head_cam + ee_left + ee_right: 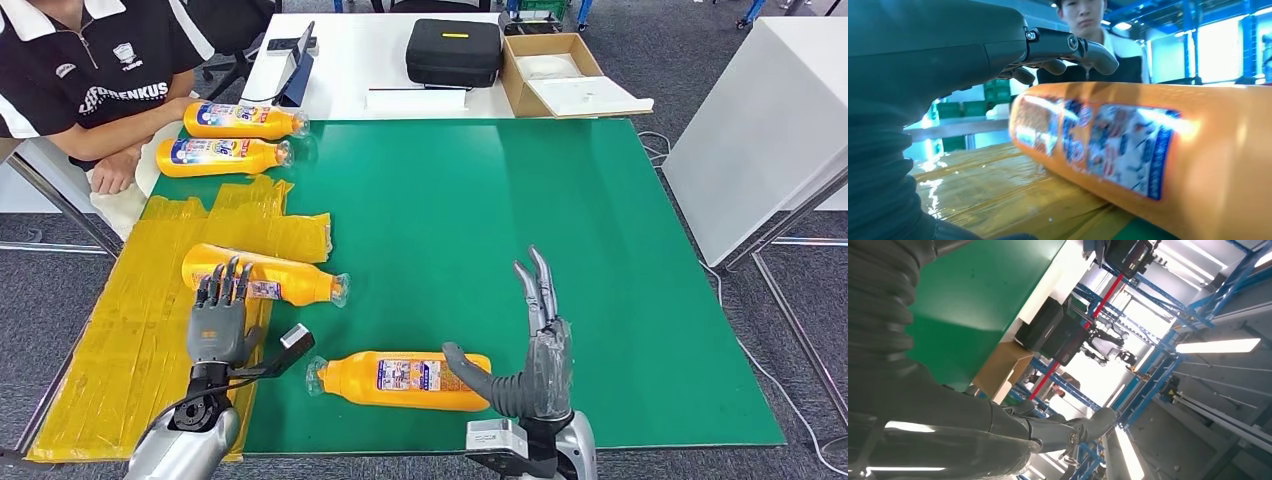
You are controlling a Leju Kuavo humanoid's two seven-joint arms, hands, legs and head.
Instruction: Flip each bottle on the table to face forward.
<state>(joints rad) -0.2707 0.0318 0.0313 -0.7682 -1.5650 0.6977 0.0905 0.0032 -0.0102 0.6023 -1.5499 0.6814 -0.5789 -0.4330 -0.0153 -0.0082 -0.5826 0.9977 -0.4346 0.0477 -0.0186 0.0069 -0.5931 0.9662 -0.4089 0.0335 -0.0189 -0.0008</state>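
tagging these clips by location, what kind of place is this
Probably an industrial hall or robot test lab, not a home: blue steel racking under strip lights, a work table with a green mat, and another robot standing in the background.

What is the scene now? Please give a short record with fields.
surface: green mat with yellow plastic sheet
bottles: four orange, all lying down
far bottles: two beside a seated person
left hand: fingers just above third bottle
right hand: open, beside nearest bottle
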